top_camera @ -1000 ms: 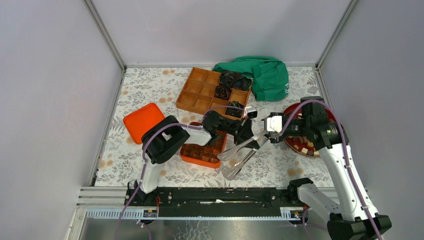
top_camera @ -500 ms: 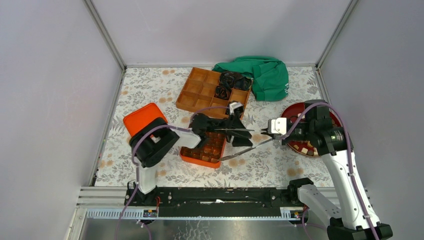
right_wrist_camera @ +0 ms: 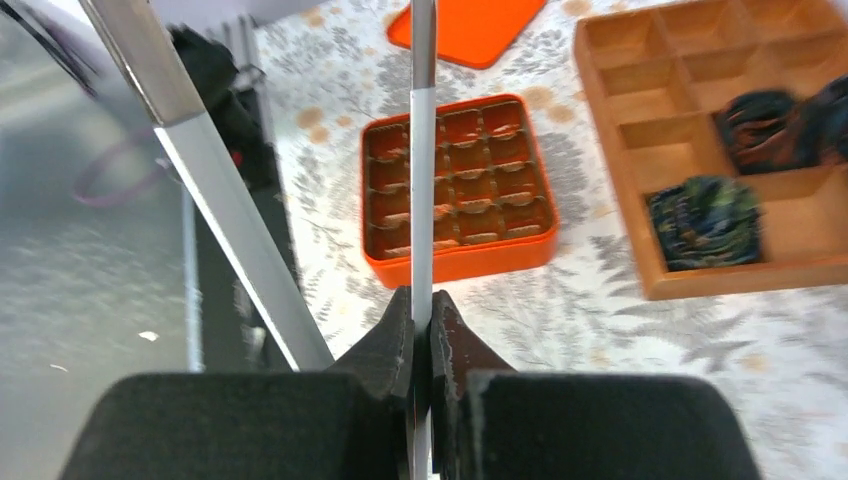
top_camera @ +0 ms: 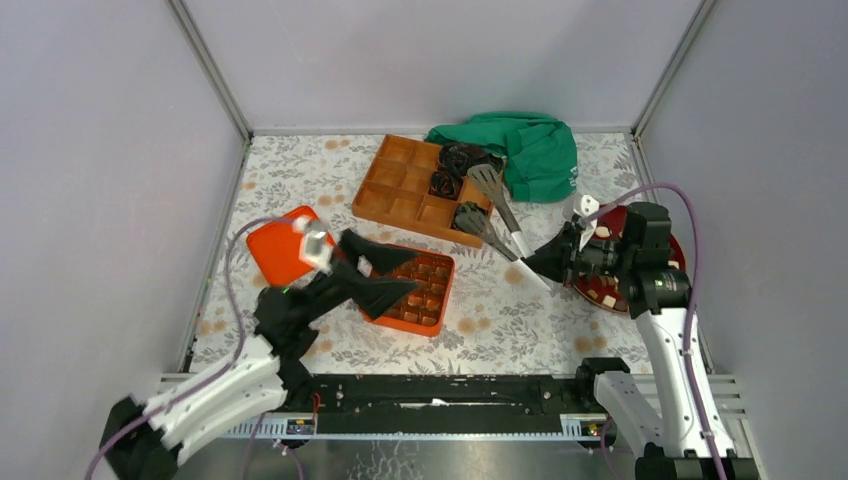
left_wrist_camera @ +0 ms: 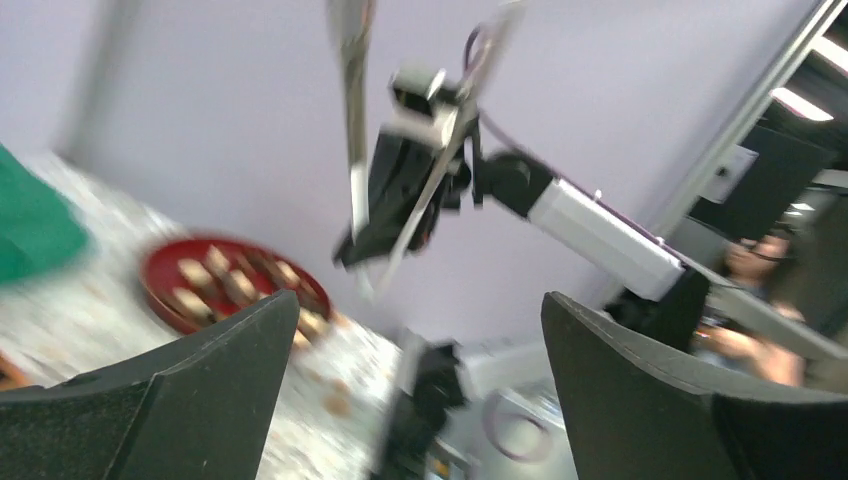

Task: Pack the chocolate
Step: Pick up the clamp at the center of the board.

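Right pincer (right_wrist_camera: 421, 300) nipping tongs (right_wrist_camera: 423, 190) (one arm, wrist view), left pincer (left_wrist_camera: 410, 310) agape

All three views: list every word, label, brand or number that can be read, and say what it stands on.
None: no readable text shows.
The orange chocolate box, its lid, the wooden compartment tray, the red plate and the tongs carry no print.
The left wrist view is too blurred for any fine lettering.

No legible text, label, brand, number or sign on anything in any view.
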{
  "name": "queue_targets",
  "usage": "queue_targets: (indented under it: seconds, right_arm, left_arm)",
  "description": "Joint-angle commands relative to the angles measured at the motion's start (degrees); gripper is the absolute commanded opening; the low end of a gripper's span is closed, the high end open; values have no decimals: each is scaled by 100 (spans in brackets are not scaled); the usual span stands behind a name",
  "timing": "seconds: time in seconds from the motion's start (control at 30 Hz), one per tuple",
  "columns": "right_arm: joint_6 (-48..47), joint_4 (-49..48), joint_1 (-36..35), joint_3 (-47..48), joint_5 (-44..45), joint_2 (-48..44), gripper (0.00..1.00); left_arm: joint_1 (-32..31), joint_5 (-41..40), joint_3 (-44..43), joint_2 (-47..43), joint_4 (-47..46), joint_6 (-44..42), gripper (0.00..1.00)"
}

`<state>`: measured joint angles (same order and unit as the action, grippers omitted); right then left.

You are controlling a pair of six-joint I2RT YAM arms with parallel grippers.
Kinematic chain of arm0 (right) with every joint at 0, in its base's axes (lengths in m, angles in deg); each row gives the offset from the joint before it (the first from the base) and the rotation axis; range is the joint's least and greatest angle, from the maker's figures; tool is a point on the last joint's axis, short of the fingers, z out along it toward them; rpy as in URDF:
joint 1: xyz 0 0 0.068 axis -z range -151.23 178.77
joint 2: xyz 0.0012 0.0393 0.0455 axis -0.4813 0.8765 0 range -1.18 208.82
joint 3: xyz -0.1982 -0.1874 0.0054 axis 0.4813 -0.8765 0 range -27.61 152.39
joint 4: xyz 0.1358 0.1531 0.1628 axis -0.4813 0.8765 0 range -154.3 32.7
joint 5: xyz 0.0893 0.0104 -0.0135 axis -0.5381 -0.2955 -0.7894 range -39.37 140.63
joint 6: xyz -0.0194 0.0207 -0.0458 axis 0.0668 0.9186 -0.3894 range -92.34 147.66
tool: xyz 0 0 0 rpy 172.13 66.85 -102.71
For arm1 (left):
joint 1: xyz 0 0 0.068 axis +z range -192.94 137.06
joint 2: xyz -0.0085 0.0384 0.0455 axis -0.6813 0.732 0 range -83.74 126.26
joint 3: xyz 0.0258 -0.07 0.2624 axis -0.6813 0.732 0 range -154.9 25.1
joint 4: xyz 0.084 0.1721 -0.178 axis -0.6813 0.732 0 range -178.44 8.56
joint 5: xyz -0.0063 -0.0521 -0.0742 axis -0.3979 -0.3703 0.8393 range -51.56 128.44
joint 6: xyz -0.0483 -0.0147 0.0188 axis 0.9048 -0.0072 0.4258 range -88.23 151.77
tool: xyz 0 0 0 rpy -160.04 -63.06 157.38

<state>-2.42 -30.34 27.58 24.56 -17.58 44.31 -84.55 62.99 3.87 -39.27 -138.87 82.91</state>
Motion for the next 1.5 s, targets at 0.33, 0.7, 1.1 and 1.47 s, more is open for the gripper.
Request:
queue_targets:
  seconds: [0.33, 0.7, 1.1, 1.47]
  right_arm:
    - [4143, -3937, 62, -1259, -1346, 660, 0]
    - [4029, -3923, -49, -1349, -1397, 801, 0]
    - [3690, -3511, -263, -1185, -1304, 908, 0]
    - [3916, -3137, -336, -426, -1283, 1124, 36]
  left_arm:
    - [-248, 136, -128, 1518, -2217, -1144, 67]
    - [-1004, -155, -1686, 3368, -2447, -1320, 60]
    - [-1311, -431, -2876, 4172, -1655, -1556, 53]
    - [-1333, 366, -2834, 4274, -2108, -1228, 0]
